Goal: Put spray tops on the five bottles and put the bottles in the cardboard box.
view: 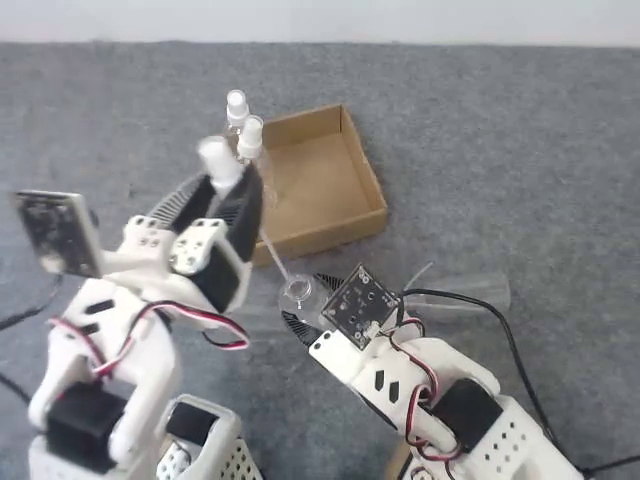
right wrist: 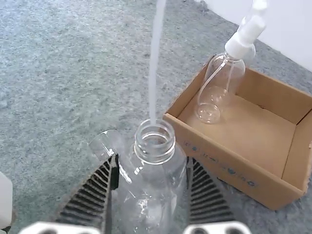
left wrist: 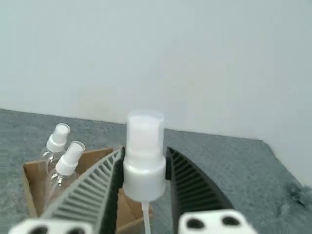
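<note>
My left gripper (view: 226, 186) (left wrist: 144, 170) is shut on a white spray top (view: 215, 158) (left wrist: 144, 156), held high. Its thin dip tube (view: 272, 255) (right wrist: 155, 73) slants down, and the tip reaches the open neck of a clear bottle (view: 297, 294) (right wrist: 153, 170). That bottle stands upright with my right gripper (view: 300, 312) (right wrist: 151, 195) shut on its body. Behind it lies the cardboard box (view: 330, 232) (right wrist: 219, 161) (left wrist: 30, 187). Two capped bottles (view: 245, 125) (left wrist: 63, 151) stand at its left end; the right wrist view shows both of them (right wrist: 222, 83).
A clear uncapped bottle (view: 470, 295) lies on the grey carpet to the right of the held bottle. Another clear bottle (right wrist: 100, 144) lies close beside the held one. A power cable (view: 500, 320) runs along the right arm.
</note>
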Action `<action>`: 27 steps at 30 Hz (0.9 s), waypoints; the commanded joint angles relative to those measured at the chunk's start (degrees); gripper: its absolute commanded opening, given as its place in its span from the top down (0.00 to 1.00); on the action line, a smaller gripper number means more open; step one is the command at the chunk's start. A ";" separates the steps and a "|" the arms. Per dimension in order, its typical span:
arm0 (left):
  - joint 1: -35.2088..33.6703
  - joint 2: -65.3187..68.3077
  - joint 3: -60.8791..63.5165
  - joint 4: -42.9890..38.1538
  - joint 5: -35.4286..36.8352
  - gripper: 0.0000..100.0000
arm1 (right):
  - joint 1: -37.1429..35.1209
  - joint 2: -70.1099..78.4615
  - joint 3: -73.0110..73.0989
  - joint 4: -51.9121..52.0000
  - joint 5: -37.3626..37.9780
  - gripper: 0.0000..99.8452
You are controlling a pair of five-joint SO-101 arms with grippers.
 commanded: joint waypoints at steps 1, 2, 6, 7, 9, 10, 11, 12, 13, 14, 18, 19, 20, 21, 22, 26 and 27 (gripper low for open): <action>4.13 -0.97 1.63 -4.04 0.53 0.99 | -0.75 -1.01 -0.62 -1.36 -0.44 0.99; 4.13 -0.97 2.07 -4.57 0.53 0.99 | -0.75 -1.01 -0.62 -1.27 -0.44 0.99; 4.13 -0.97 2.86 -4.57 0.44 0.99 | -0.75 -1.01 -0.62 -1.19 -0.53 0.99; 4.13 -0.97 3.03 -4.48 0.44 0.99 | -0.57 -1.01 -0.62 -1.36 -0.53 0.99; 4.13 -0.97 4.09 -4.66 0.44 0.99 | -0.48 -1.01 -0.62 -1.45 -0.53 0.99; 4.13 -0.97 4.62 -4.66 0.44 0.99 | -0.48 -1.01 -0.62 -1.36 -0.53 0.99; 4.13 -0.97 5.23 -4.75 0.35 0.99 | -0.48 -1.01 -0.62 -1.19 -0.53 0.99; 4.22 -0.97 5.67 -4.84 -0.09 0.99 | -0.48 -1.01 -0.62 -1.01 -0.53 0.99; 4.57 -0.97 5.85 -4.84 -1.32 0.99 | -0.48 -1.01 -0.18 -1.01 -0.53 0.99; 4.75 -0.97 6.02 -4.84 -2.64 0.99 | -0.40 -1.01 0.44 -1.19 -0.53 0.99; 6.77 -0.97 6.64 -3.69 -5.45 0.99 | -0.40 -1.01 2.20 -1.54 -0.44 0.99; 6.77 -1.05 6.90 -3.34 -5.36 0.99 | -0.40 -1.01 2.20 -1.54 -0.53 0.99; 6.95 -1.05 7.34 -3.08 -5.36 0.99 | -0.40 -1.10 2.29 -1.54 -0.53 0.99; 6.95 -1.05 8.04 -3.16 -5.36 0.99 | -0.40 -1.10 2.29 -1.45 -0.53 0.99; 6.95 -1.05 8.75 -3.25 -5.36 0.99 | -0.40 -1.10 2.29 -1.27 -0.53 0.99; 7.12 -1.05 11.30 -3.25 -5.45 0.99 | -0.40 -1.10 2.46 -0.92 -0.53 0.99; 7.12 -1.05 11.91 -3.25 -5.45 0.99 | -0.40 -1.10 2.46 -0.66 -0.53 0.99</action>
